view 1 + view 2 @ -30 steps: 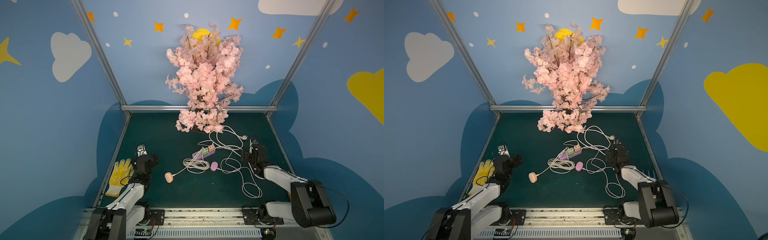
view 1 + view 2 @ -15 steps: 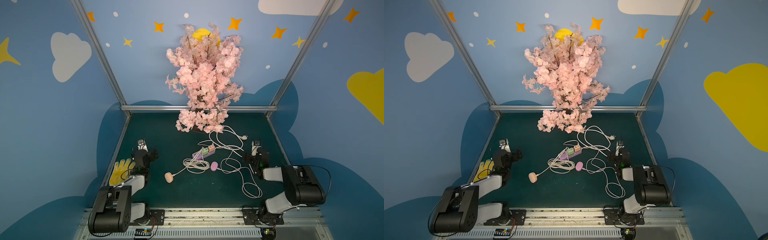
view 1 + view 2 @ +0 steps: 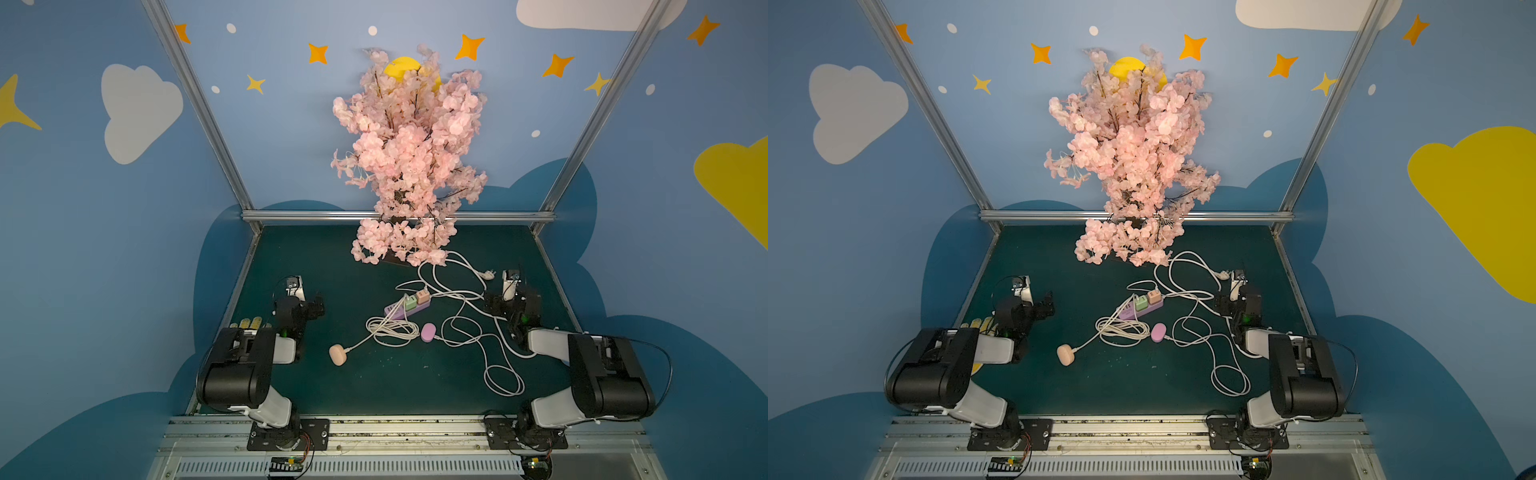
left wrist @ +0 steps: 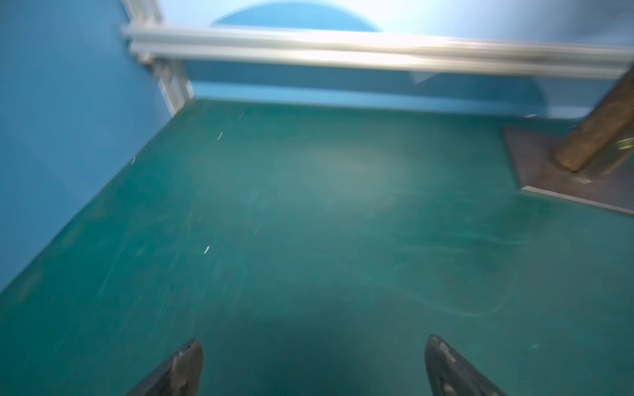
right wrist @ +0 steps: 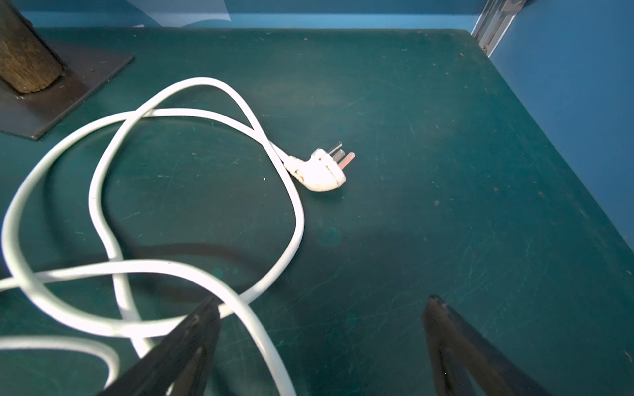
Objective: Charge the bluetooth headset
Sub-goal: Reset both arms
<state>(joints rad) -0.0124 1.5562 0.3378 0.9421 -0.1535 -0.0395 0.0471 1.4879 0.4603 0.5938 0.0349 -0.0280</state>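
At the far left edge of the green worktop (image 3: pixel 324 257), a yellow glove (image 3: pixel 249 322) is lying partly behind the left arm. The left gripper (image 3: pixel 306 306) is hovering over bare worktop with its jaws spread wide and nothing between them.

Right of it and nearer the front, a peach headset case (image 3: pixel 337 355) is lying flat, well apart from both grippers. Its long axis is running roughly front to back. A thin white cable (image 3: pixel 361 340) is reaching its far-right edge, but I cannot tell whether it is plugged in. That cable is looping into a coil (image 3: pixel 392 330) beside a purple power strip (image 3: pixel 405 311), which is pointing from near-left to far-right and carrying a green charger (image 3: pixel 410 302) and a peach charger (image 3: pixel 423 296).

Just right of the coil, a purple headset case (image 3: pixel 428 333) is lying with its long axis also roughly front to back and a cable meeting its right side.

Further right, the right gripper (image 3: pixel 510 301) is hanging wide open and empty over loops of thick white cord (image 5: pixel 192 113). The cord's plug (image 5: pixel 320 171) is lying beyond it.
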